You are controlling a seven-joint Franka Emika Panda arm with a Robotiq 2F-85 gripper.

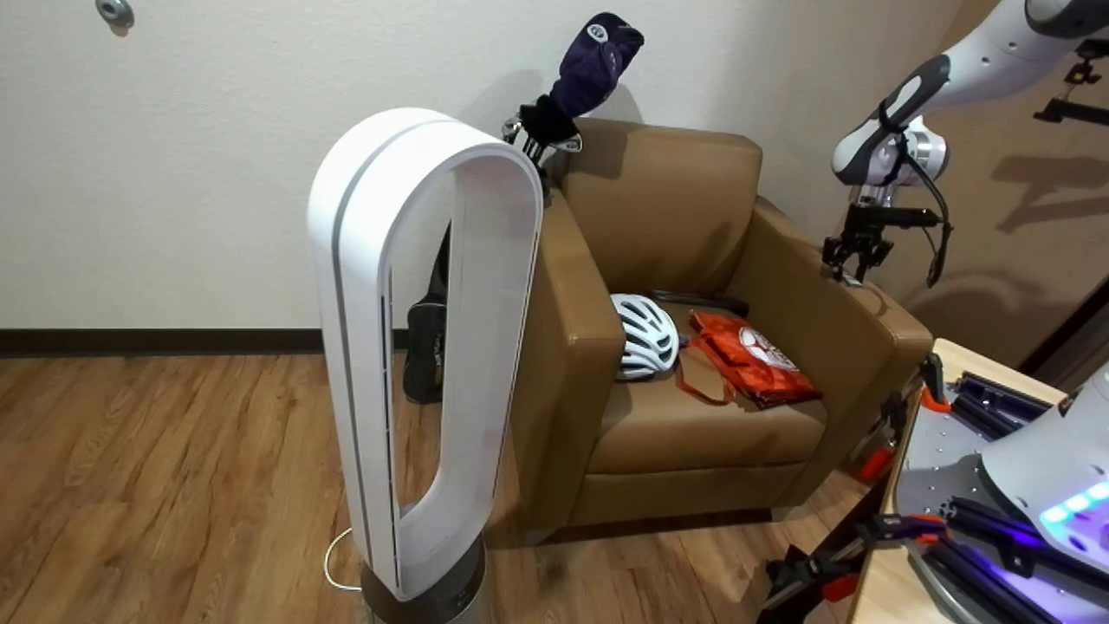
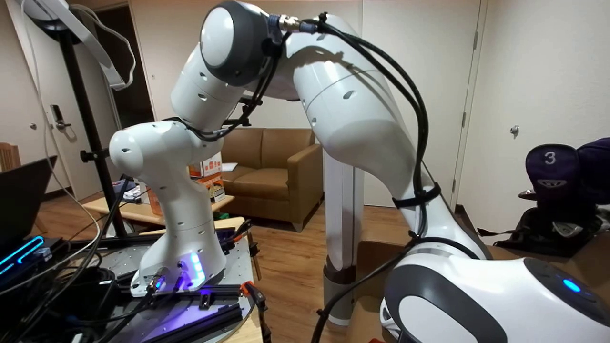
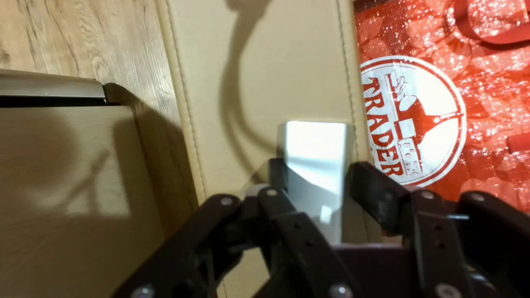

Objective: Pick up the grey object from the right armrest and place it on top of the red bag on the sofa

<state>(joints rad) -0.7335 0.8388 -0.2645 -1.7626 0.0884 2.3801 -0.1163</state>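
On the boxy tan-brown leather sofa (image 1: 706, 438), a white ribbed helmet (image 1: 647, 336) lies left of the flat red-orange bag (image 1: 736, 360). Farther right, the black two-fingered pincer (image 1: 850, 275) straddles the flat grey rectangular object (image 3: 315, 145) on the padded tan leather armrest (image 1: 827, 319); whether clenched or released, I cannot tell.

In both exterior views the arm (image 2: 352, 119) is glossy white, with rounded tubes (image 2: 205, 110) and small dark oval spots (image 2: 349, 95). Dark grey covers (image 2: 250, 52) wrap some joints (image 2: 217, 35). Black cables (image 2: 421, 126) run along the arm from a silver plug (image 2: 289, 24), held by black straps (image 2: 406, 202). The white base (image 2: 176, 257) bears a strip of blue light (image 2: 197, 269). A small round blue lamp (image 2: 571, 286) sits in a dark patch (image 2: 548, 274). The black gripper (image 3: 321, 176) shows round metal screws (image 3: 340, 291).
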